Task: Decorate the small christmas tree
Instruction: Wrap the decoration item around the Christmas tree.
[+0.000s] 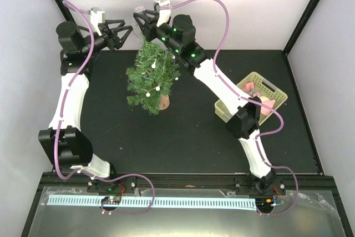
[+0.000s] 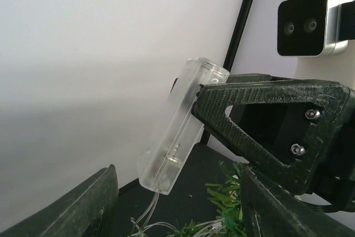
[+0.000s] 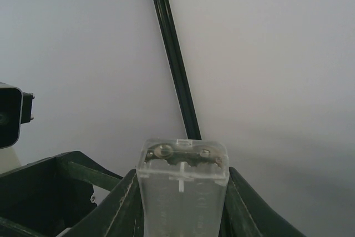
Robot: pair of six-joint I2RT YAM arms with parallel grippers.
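**Plastic case clamped over the tree top**

Plastic, clear and box-shaped, a small case [image 2: 180, 126] sits clenched between the fingers of the right hand [image 1: 140, 21], far back over the black table [image 1: 194, 137]. The right wrist view shows both fingers pressed against its sides and metal contacts at its upper end. Its lower half is cut off by the bottom edge of that view.

The left hand [image 1: 126, 33] hovers just left of the right one with its fingers spread and nothing between them. In its own view the two fingertips show only at the bottom corners, and the case hangs beyond them, touching neither.

Thin clear wires [image 2: 147, 215] leave the bottom of the case and drop towards green needles. Where they end is out of frame.

The small christmas tree [image 1: 151, 79] stands near the middle of the table, just nearer than the two hands, on its light-wood stump base [image 1: 164, 102]. It leans to the left. White bulbs [image 1: 157, 87] dot its branches, but the strand linking them is too fine to follow from above.

At the right a pale yellow basket [image 1: 274, 90] holds pink items. The right arm covers part of it, and the items are too small to name.
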